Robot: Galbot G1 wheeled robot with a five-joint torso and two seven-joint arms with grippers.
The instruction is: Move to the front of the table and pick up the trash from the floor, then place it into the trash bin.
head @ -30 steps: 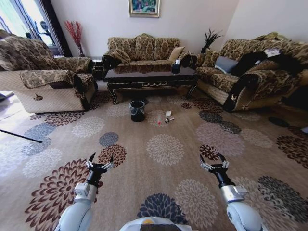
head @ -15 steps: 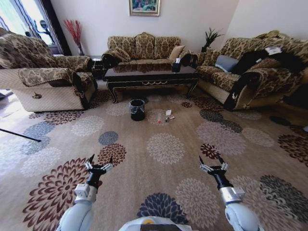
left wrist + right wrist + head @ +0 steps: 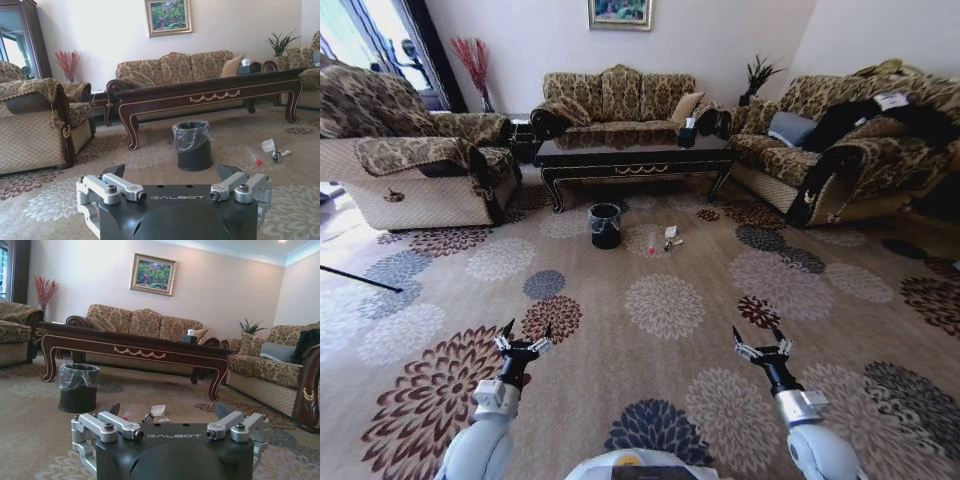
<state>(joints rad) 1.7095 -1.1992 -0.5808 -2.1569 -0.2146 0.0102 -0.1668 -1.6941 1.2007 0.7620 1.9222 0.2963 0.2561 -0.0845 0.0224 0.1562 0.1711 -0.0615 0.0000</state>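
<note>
Head view, trash bin [image 3: 605,226] with liner beside trash [image 3: 664,240], left gripper [image 3: 523,337] and right gripper [image 3: 757,340] fingers spread, empty

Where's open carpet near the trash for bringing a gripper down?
Bare floor lies on the robot's side of the trash, and on its right toward the right sofa. It is crowded on the left, where the trash bin stands close, and behind, where the table runs.
</note>
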